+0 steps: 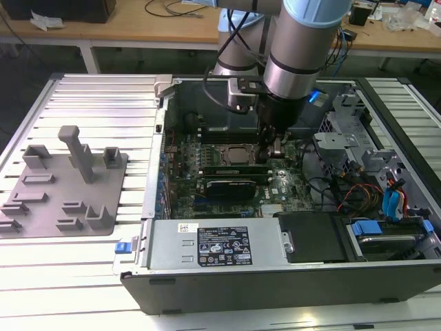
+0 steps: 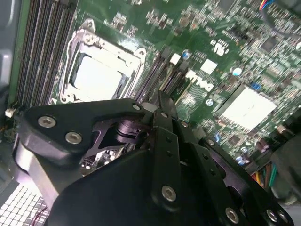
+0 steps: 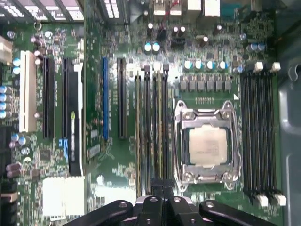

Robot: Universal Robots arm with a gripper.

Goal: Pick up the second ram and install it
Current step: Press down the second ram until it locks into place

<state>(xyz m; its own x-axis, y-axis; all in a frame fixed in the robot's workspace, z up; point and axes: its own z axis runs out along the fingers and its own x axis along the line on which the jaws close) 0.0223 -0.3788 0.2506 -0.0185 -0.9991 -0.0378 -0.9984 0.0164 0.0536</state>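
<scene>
My gripper hangs low inside the open computer case, just beside the silver processor. In the first wrist view its fingertips are pressed together over the near end of the bank of black memory slots next to the processor. Thin green edges run along that bank, and the second ram looks like one of them, standing in a slot in line with the fingertips. I cannot tell whether the tips touch it. In the second wrist view the shut fingers end over the same slots.
The grey fixture plate with its plastic blocks lies on the exterior view's left, outside the case. Another bank of black slots flanks the processor's other side. Expansion slots, cables and the drive cage crowd the case.
</scene>
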